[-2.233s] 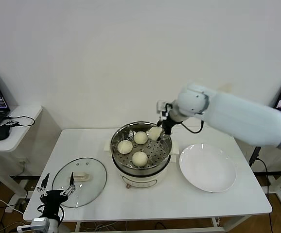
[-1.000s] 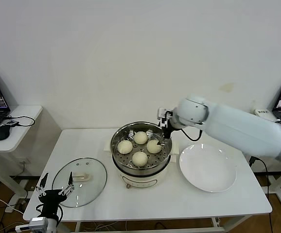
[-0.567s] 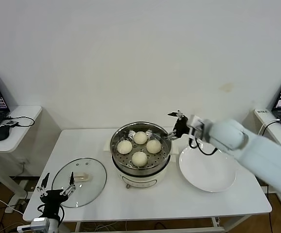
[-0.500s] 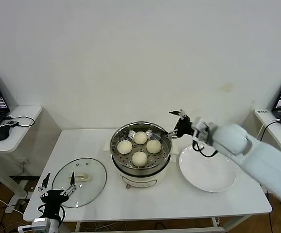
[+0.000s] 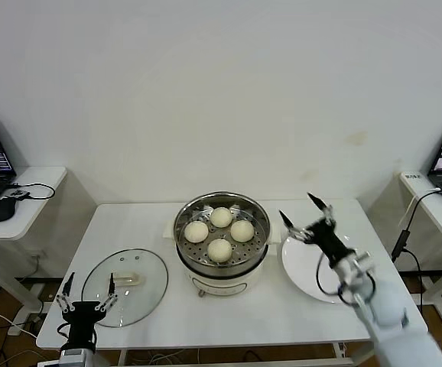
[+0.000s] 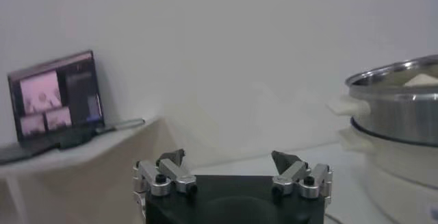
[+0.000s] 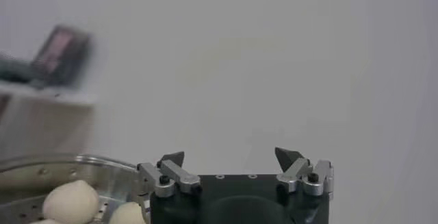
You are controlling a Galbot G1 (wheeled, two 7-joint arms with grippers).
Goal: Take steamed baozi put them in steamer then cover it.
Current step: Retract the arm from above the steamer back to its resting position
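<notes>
Hovering over the plate (image 5: 343,287), right pincer (image 5: 307,216) spread wide, empty; left pincer (image 5: 85,288) parked, open.

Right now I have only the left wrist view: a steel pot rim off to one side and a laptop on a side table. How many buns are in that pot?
Observer: Four buns sit in the steamer, seen from the head view.
Operator: Is the lid on?
Observer: No. The glass lid lies flat on the table, on the robot's left side of the steamer.
Operator: Where is the other arm?
Observer: The right gripper hangs open and empty above the white plate, beside the steamer.
Operator: And my own gripper?
Observer: The left gripper is open at the table's near edge, by the lid's rim, holding nothing.
</notes>
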